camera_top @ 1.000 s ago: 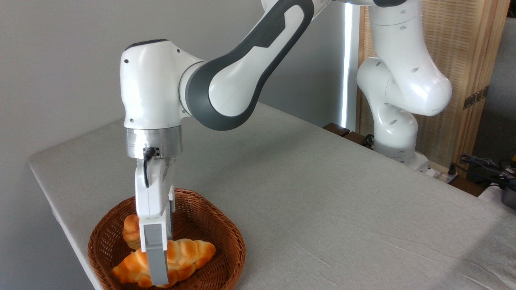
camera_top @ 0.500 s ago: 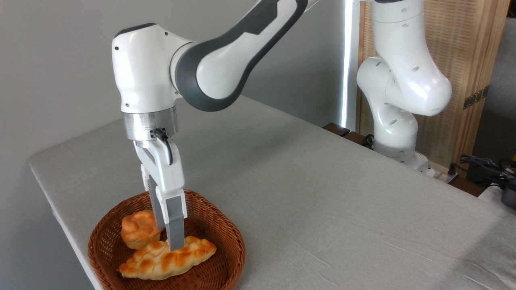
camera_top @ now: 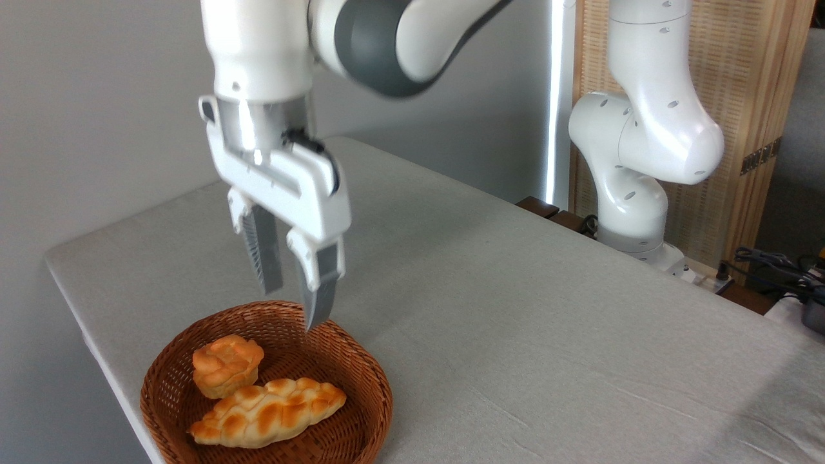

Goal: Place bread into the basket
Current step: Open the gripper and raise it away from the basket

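My end effector (camera_top: 295,303) hangs spread and empty above the basket (camera_top: 367,377) at lower left, because the braided loaf (camera_top: 267,412) rests inside beside the bun (camera_top: 225,364).

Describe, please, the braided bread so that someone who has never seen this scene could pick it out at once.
On the grey table, look to the near left corner for the round reddish-brown wicker basket. Two baked items lie inside it, below the open gripper. The braided bread is the long loaf with pointed ends nearer the camera, unlike the small round bun behind it.
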Action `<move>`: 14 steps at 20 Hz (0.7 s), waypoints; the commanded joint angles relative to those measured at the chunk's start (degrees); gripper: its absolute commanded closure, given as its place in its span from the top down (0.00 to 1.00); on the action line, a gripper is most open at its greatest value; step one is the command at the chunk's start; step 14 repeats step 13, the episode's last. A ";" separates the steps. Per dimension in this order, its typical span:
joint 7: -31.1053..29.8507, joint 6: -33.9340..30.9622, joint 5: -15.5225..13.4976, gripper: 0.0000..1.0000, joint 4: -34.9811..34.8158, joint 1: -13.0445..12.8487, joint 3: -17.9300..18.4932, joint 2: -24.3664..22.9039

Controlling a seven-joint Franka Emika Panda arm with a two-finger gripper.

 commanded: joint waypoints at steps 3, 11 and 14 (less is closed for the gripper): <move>-0.56 -9.88 -1.29 1.00 5.00 0.55 -0.33 -3.11; -0.47 -12.25 -1.21 1.00 5.09 0.55 -0.33 -3.64; -0.56 -12.43 -1.21 1.00 5.17 0.55 -0.15 -3.64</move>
